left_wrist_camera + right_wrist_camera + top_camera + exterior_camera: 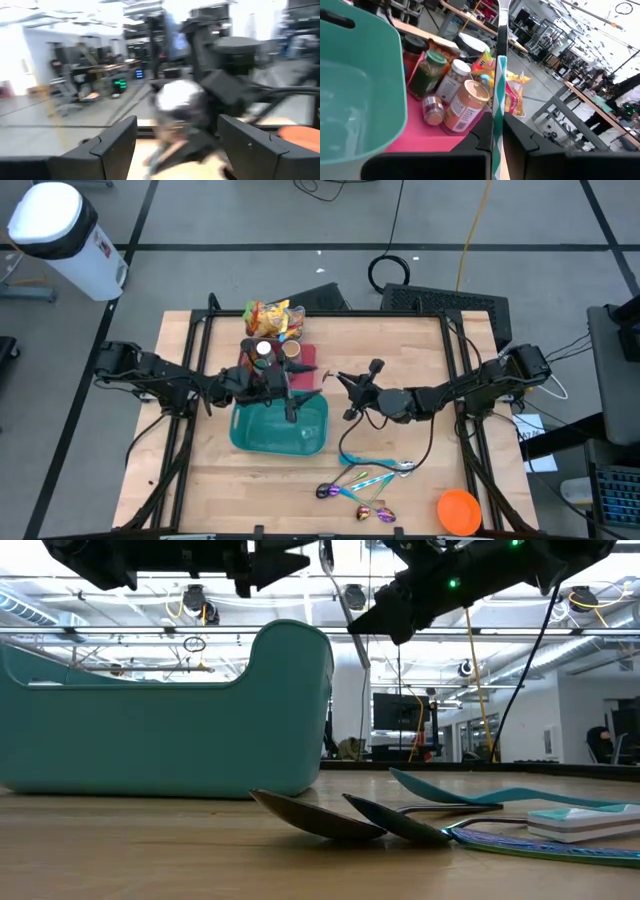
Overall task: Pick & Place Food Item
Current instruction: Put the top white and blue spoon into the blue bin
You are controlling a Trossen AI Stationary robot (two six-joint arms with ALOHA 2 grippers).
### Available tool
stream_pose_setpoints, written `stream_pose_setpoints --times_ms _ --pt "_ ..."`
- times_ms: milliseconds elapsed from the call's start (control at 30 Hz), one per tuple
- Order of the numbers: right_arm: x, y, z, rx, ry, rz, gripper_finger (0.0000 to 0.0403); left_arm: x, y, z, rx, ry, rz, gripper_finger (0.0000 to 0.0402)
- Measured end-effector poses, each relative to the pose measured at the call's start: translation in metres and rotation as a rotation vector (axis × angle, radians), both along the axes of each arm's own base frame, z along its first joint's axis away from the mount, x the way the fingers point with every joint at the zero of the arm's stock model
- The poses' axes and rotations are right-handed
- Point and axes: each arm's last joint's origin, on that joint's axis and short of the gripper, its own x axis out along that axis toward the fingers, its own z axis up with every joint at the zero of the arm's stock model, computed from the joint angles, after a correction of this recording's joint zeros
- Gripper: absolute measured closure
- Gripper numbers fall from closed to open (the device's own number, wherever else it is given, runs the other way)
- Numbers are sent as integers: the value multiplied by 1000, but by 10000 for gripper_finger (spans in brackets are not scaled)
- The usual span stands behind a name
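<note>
The teal bin [280, 430] is sitting mid-table; food jars [272, 352] are waiting just behind it. The left gripper [290, 385] is hovering above, jaws wide, empty, needing to close on the right gripper's spoon. The right gripper [345, 385] is pinching a spoon [498, 60].

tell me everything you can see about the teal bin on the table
The teal bin looks like smooth plastic, rectangular with rounded corners. Its walls rise higher at the ends, and the low view shows a dip along the top edge. It stands upright on the wooden table, about mid-table and left of centre, and looks empty inside. A pink mat with spice jars lies just behind it. The left tool hangs open above its far part; I cannot tell whether it touches the bin.
</note>
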Motion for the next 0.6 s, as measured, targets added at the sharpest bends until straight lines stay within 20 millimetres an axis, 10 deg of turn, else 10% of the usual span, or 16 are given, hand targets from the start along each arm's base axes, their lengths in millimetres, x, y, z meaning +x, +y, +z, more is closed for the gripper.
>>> stream_pose_setpoints --times_ms 600 --pt "2 -3 1 48 -39 34 395 5 16 -2 -70 -5 -7 117"
